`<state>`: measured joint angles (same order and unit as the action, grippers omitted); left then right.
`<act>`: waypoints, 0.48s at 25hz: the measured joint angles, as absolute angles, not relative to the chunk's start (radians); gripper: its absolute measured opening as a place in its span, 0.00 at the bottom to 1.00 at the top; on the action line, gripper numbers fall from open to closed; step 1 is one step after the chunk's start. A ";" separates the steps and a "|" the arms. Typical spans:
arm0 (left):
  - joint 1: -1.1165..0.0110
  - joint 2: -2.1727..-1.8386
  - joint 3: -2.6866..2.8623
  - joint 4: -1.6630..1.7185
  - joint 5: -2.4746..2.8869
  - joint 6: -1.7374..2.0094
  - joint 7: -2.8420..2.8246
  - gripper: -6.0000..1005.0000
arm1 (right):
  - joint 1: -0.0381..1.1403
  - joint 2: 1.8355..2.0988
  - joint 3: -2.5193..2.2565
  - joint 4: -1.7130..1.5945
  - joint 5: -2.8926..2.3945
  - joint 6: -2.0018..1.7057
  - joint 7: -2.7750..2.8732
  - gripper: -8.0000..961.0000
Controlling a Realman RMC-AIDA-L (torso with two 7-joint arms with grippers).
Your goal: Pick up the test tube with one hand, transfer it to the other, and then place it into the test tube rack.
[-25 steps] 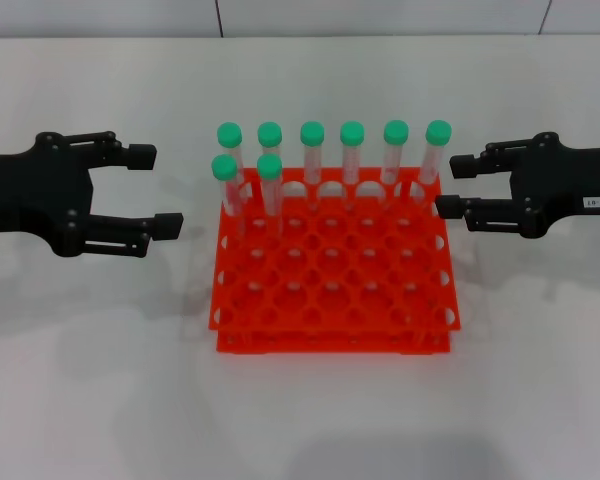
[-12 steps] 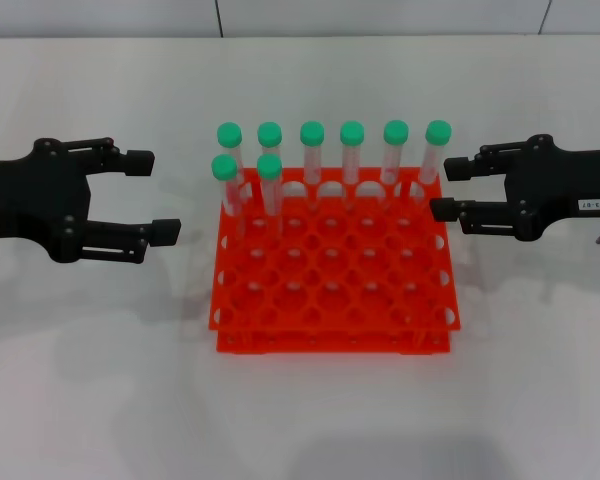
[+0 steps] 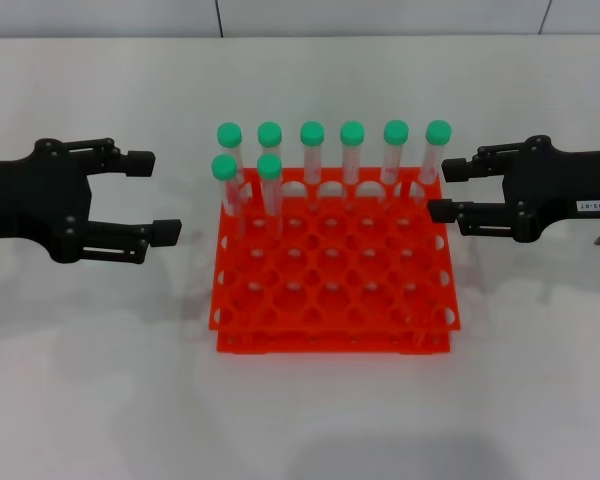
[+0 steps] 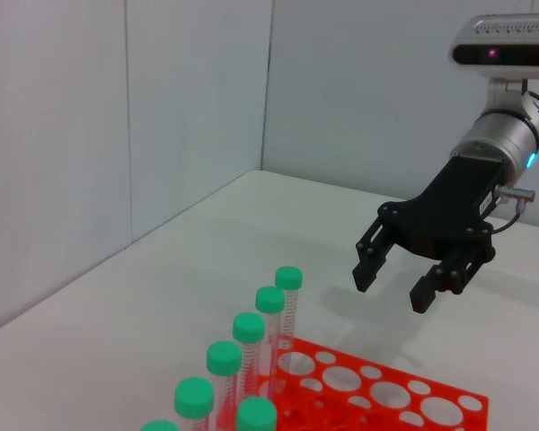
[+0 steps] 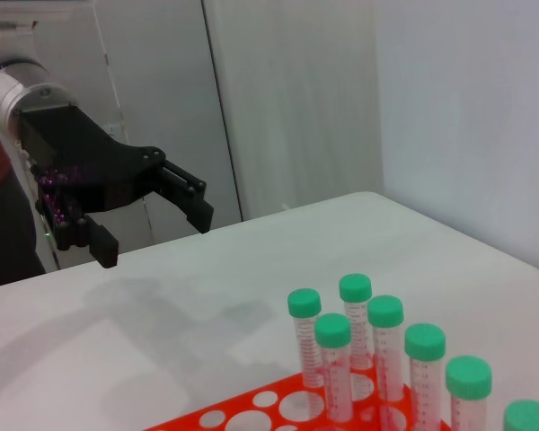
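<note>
test tube (image 3: 432, 152) beside open right gripper (image 3: 443, 190) jaws

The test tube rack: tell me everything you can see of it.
The test tube rack is bright orange-red plastic, square, two-tiered, with a grid of round holes. It sits flat on the white table between the two open grippers, touched by neither. Eight green-capped tubes stand upright in it: six along the far row, two in front of them toward the robot's left.
</note>
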<state>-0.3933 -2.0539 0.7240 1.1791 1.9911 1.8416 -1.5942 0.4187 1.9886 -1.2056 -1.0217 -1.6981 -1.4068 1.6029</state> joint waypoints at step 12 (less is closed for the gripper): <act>-0.396 -2.054 0.724 1.180 1.991 1.841 -1.590 0.87 | 0.419 1.988 -1.206 -1.022 -1.698 -1.407 1.602 0.56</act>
